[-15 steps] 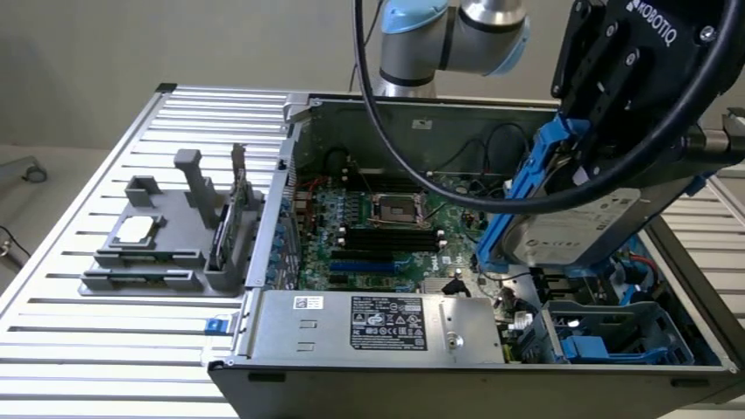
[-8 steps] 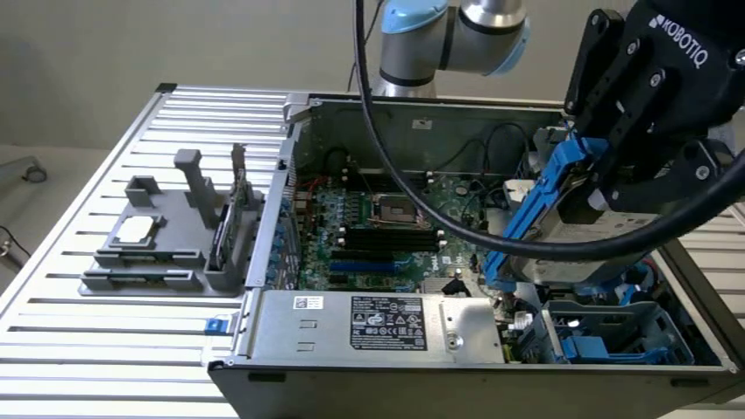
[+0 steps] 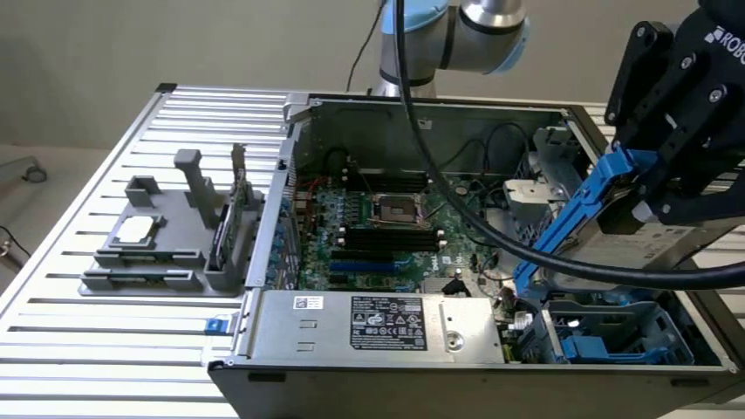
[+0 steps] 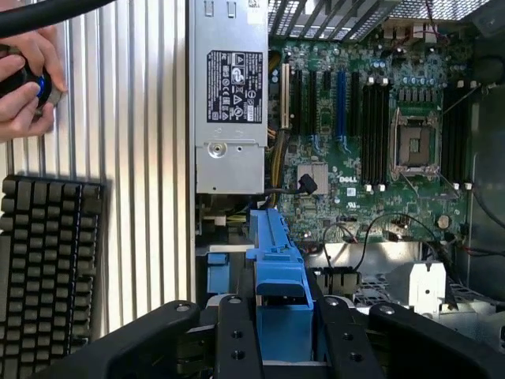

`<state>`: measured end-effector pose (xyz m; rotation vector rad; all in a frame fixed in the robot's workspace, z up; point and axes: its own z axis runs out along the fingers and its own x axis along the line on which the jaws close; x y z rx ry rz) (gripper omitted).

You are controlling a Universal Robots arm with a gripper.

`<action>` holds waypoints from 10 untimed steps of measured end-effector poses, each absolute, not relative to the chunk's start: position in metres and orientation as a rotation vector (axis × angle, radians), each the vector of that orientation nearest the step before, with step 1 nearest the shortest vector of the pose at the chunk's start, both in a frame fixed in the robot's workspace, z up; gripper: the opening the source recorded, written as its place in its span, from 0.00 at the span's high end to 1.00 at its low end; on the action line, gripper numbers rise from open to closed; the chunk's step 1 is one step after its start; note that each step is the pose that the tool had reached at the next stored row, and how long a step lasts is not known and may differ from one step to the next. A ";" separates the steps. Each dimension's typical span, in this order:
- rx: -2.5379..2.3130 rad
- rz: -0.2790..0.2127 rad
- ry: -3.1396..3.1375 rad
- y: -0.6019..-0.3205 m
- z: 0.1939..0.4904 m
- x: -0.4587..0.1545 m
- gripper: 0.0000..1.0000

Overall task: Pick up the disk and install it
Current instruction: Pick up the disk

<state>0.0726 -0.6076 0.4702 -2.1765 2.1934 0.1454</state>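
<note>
The gripper (image 3: 669, 196) runs off the exterior view's top and right edges. Its fingers cover only the upper part of the disk (image 3: 634, 251), so the label face can be seen below them. A black cable (image 3: 605, 275) crosses in front of the disk's lower edge. The print on the power supply label (image 3: 388, 323) is too small to read. In the wrist view, a person's hand (image 4: 22, 87) and a black keyboard (image 4: 47, 268) are cut off by the picture's edge. The small object in the hand is mostly hidden.
</note>
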 end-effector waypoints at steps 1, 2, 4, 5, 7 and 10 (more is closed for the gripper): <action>-2.177 0.145 2.193 -0.608 0.470 0.077 0.67; -2.177 0.145 2.193 -0.608 0.469 0.082 0.67; -2.176 0.145 2.193 -0.608 0.468 0.088 0.67; -2.176 0.145 2.194 -0.608 0.467 0.091 0.67; -2.175 0.145 2.194 -0.608 0.466 0.095 0.67; -2.174 0.145 2.196 -0.611 0.463 0.099 0.67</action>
